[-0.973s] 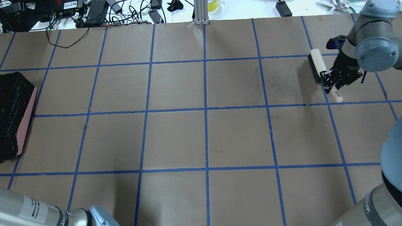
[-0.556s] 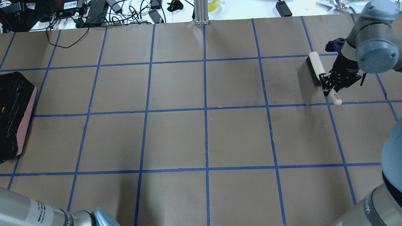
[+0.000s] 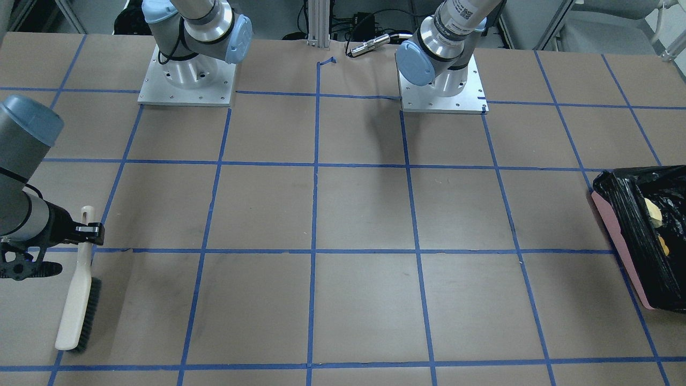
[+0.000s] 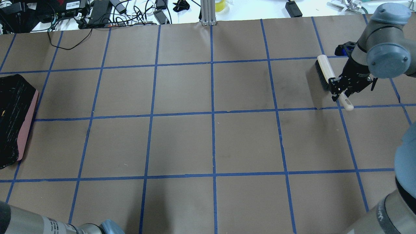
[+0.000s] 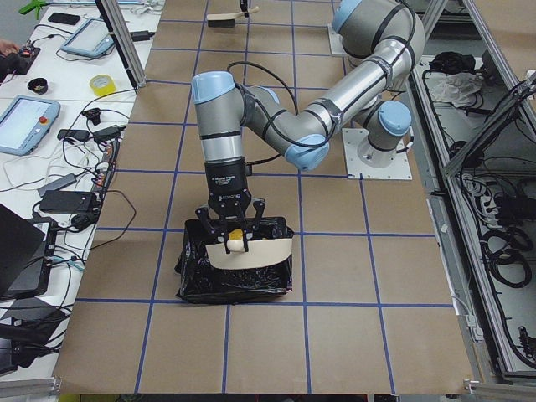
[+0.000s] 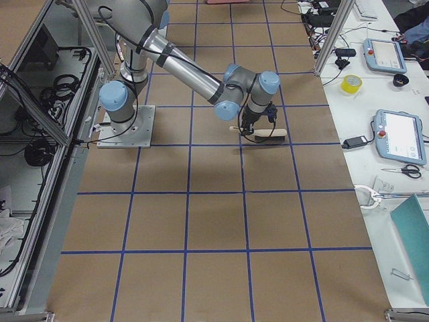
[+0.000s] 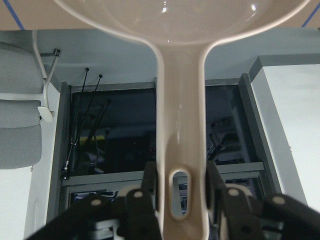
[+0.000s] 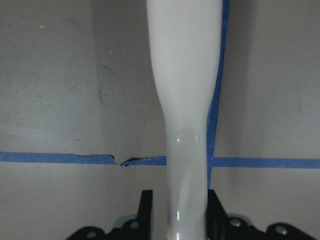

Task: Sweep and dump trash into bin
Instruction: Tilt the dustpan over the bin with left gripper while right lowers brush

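Observation:
The bin [image 4: 26,126], pink-sided and lined with a black bag, stands at the table's left edge. In the front-facing view the bin [image 3: 616,225] holds a pale yellow piece [image 3: 653,213] and a small amber piece [image 3: 664,246]. My left gripper [image 7: 180,175] is shut on the off-white dustpan's handle [image 7: 182,100]. In the exterior left view it [image 5: 230,228] holds the dustpan [image 5: 255,249] tilted over the bin [image 5: 234,285]. My right gripper [image 4: 339,87] is around the handle of the cream brush [image 4: 325,70], which is low over the table at the far right.
Cables and electronics [image 4: 97,13] lie beyond the table's far edge. The robot bases [image 3: 187,75] stand at the top of the front-facing view. A metal post [image 4: 208,13] stands at the far edge's middle.
My right gripper and the brush have shifted slightly to the left. My left arm's lower segment has shifted slightly at the overhead view's bottom left.

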Available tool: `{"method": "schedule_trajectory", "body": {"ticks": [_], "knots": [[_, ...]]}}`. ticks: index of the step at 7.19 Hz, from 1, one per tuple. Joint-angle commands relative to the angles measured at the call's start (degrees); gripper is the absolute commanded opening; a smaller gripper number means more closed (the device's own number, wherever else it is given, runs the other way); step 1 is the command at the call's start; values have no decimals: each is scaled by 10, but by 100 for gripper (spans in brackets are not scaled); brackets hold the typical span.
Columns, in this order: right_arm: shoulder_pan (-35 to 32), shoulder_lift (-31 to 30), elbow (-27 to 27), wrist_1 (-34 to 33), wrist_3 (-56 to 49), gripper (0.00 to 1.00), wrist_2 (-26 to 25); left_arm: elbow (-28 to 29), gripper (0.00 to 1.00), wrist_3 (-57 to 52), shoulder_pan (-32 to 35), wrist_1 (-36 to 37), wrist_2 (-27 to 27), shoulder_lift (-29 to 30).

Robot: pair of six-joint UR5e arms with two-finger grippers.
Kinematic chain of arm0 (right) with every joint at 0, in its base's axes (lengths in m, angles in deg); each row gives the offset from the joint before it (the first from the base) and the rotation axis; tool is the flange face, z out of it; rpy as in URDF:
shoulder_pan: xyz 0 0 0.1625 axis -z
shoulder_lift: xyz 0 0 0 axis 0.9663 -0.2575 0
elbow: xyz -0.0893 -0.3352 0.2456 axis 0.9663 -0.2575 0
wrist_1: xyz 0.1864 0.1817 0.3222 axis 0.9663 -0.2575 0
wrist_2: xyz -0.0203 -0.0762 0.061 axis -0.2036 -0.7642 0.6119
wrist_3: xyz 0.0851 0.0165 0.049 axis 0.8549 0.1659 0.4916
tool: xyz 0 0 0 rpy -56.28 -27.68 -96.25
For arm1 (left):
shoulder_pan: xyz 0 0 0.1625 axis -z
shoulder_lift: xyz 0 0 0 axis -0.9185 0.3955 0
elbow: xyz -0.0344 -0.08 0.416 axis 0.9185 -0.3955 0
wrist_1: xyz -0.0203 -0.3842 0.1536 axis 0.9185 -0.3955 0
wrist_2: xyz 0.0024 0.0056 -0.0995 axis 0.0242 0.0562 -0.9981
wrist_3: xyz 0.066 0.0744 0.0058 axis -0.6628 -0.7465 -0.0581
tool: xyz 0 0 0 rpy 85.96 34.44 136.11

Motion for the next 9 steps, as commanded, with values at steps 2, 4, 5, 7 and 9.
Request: {"method": "schedule_trajectory", "body": {"ticks": [2, 4, 5, 7, 9], "knots": [[0, -6, -6, 0, -2, 78, -1, -78, 0, -8, 23, 66, 5, -52], [0, -26, -11, 3, -2, 90, -3, -131, 0, -55, 23, 185, -20, -67], [0, -39, -11, 4, -1, 97, -4, -130, 0, -64, 23, 189, -28, -67], [-3, -109, -10, 22, 2, 100, -3, -136, 0, -76, 23, 196, -30, -68], [-45, -179, -12, 38, 49, 100, -3, -115, 0, -72, 22, 128, -56, -75]]}}
